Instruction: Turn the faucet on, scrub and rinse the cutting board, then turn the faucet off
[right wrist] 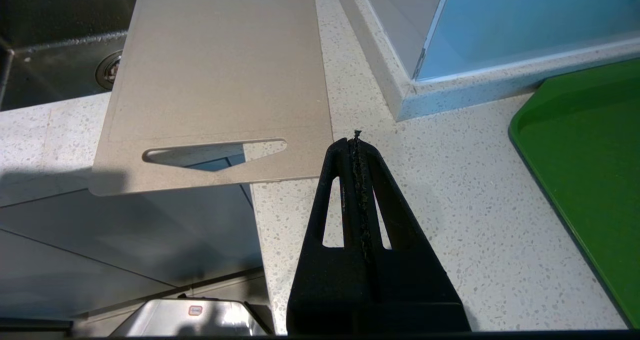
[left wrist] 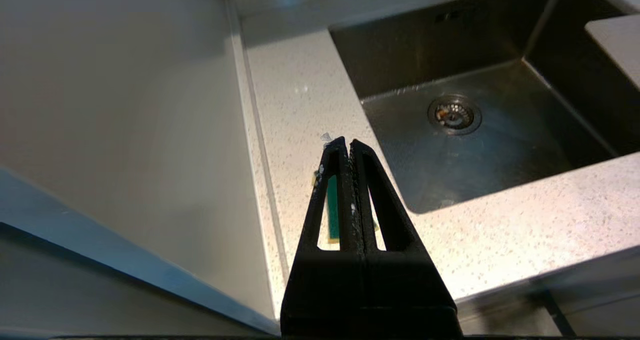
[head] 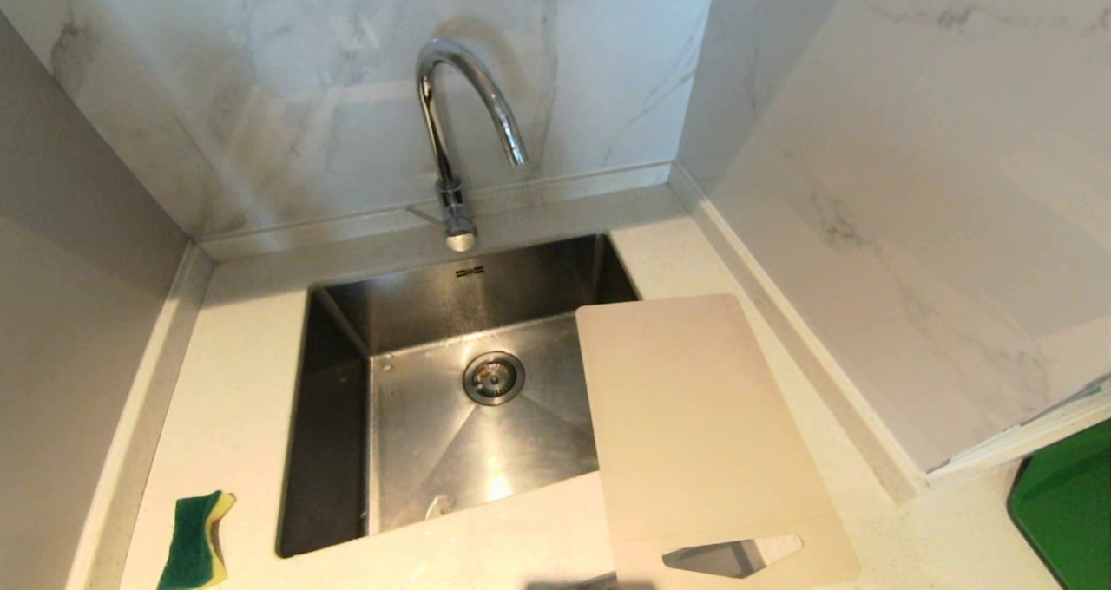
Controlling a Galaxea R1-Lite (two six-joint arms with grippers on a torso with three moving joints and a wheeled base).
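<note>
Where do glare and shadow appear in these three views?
Head view: a bright glint on the sink floor and highlights on the faucet. Left wrist view: the shut left end effector is a dark silhouette. Right wrist view: a shadow falls on the countertop beside the cutting board.

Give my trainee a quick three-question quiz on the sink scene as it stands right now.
1. True or false: water is running from the faucet.
2. Where does the cutting board lie? A) flat on the sink floor B) on the countertop, overlapping the sink's right edge C) leaning on the wall
3. Fill in: the green and yellow sponge sits on the countertop to the sink's ____.

Key: 1 false; 2 B; 3 left. Both the left gripper and the right gripper are shut and hold nothing.
</note>
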